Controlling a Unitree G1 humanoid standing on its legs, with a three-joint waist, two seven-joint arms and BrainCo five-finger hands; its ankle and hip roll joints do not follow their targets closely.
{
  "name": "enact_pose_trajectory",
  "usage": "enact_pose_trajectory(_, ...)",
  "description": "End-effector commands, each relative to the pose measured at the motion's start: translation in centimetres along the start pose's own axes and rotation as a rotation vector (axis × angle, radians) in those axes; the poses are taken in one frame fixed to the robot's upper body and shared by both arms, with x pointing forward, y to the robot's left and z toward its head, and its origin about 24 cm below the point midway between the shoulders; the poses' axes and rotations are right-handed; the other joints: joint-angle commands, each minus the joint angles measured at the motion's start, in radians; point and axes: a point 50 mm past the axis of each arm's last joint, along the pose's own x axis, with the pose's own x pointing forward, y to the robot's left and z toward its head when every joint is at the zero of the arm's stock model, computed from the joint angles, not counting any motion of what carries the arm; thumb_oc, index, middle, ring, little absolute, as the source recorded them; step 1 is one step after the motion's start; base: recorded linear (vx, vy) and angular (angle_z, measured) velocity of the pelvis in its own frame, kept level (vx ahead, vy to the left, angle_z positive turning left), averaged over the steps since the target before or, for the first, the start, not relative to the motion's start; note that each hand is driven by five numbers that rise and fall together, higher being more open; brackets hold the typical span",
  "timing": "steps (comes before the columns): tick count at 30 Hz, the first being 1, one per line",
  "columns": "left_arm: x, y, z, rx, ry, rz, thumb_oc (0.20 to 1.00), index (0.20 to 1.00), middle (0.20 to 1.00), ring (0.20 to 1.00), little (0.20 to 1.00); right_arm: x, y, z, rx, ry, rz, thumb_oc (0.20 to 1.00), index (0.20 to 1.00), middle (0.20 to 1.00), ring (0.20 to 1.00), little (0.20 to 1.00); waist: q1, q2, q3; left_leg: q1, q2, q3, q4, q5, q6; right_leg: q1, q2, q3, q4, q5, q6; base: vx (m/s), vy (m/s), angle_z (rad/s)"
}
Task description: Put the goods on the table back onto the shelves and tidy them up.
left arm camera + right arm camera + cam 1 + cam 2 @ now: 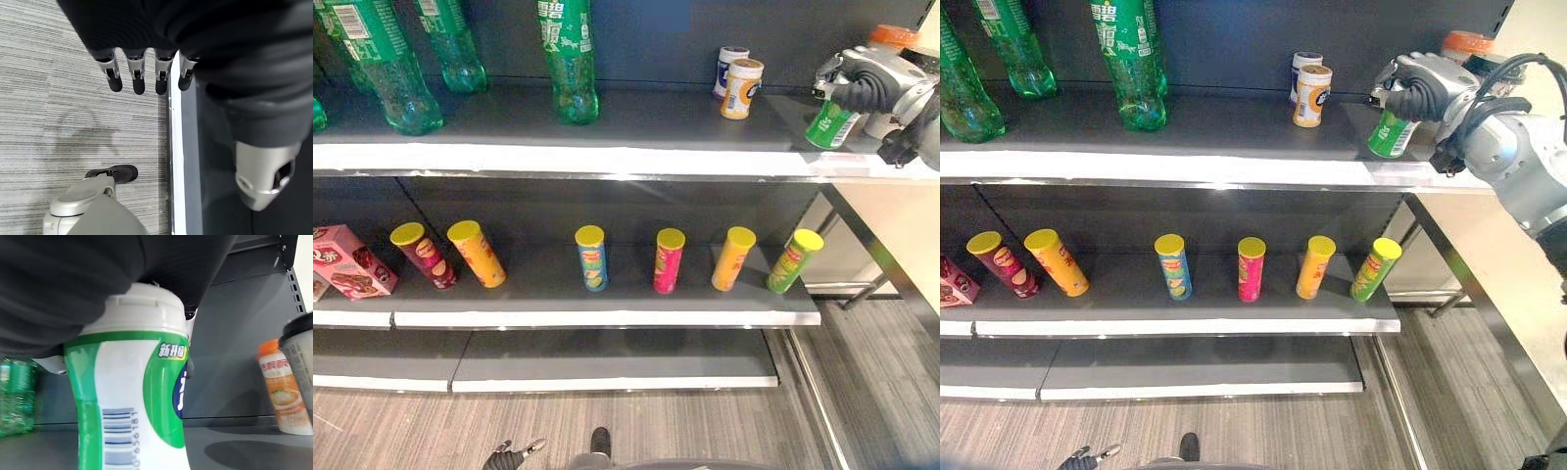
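A green-and-white bottle is held by the right robot hand, whose fingers are curled over its white cap from above. The bottle is tilted and is seen at about two o'clock in the head views, at the right end of the top shelf, close above the shelf's grey board. In the right wrist view the bottle is seen close up, with an orange-capped cup standing further back on the same shelf.

Towards twelve o'clock on the top shelf, two small tins are placed one just behind the other, and green soda bottles are ranged from there towards ten o'clock.

On the middle shelf, six yellow-lidded crisp tubes are set in a loose row; the one at the right end is leaned over, as are the two at the left. A pink box is laid at nine o'clock.

The left robot hand is hung low at six o'clock over the grey floor, its fingers straight and relaxed, nothing held.
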Motion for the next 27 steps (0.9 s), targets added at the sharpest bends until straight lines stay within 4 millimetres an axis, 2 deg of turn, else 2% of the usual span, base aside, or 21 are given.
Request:
enact_pose_trajectory(1, 0.5, 1.5, 3.2, 0.034, -0.082, 0.029, 1.000, 1.000, 1.000, 1.000, 1.000, 0.6, -3.7, -0.6, -0.064, 0.064, -0.162, 0.200, 0.200, 0.200, 0.200, 0.200, 0.048, -0.019, 0.014, 0.136, 0.042, -0.007, 0.007, -0.180, -0.070, -0.098, -0.045, -0.014, 0.008, 0.109, 0.039, -0.01, -0.004, 0.07)
enact_pose_trajectory(11, 0.5, 1.7, 3.2, 0.042, -0.089, 0.014, 1.000, 1.000, 1.000, 1.000, 1.000, 1.5, -2.7, -1.2, -0.076, 0.118, -0.136, 0.200, 0.200, 0.200, 0.200, 0.200, 0.055, 0.002, 0.013, 0.126, 0.041, -0.021, 0.007, -0.177, -0.070, -0.091, -0.040, -0.032, 0.003, 0.107, 0.038, -0.01, -0.006, 0.05)
enact_pose_trajectory(27, 0.4, 1.4, 3.1, 0.035, -0.093, -0.003, 1.000, 1.000, 1.000, 1.000, 1.000, 2.2, -3.1, -0.3, -0.100, 0.094, -0.120, 0.200, 0.200, 0.200, 0.200, 0.200, 0.075, -0.012, 0.015, 0.119, 0.047, -0.039, 0.007, -0.178, -0.072, -0.089, -0.035, -0.052, 0.001, 0.103, 0.037, 0.00, 0.000, 0.02)
